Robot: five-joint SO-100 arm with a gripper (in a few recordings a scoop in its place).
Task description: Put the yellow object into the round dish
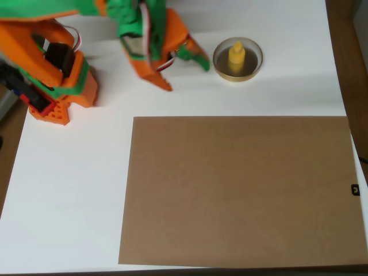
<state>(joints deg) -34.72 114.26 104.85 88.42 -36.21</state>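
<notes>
The yellow object (236, 56) stands upright inside the round dish (253, 68), near its middle, at the back of the white table. My orange and green gripper (185, 73) hangs just left of the dish, apart from it. Its jaws are spread, the green finger (198, 58) pointing toward the dish and the orange finger (161, 79) lower left, with nothing between them.
A large brown cardboard sheet (241, 190) covers the middle and front of the white table (69, 190). The arm's orange base (54, 86) stands at the back left. A dark wooden edge (351, 52) runs along the right side.
</notes>
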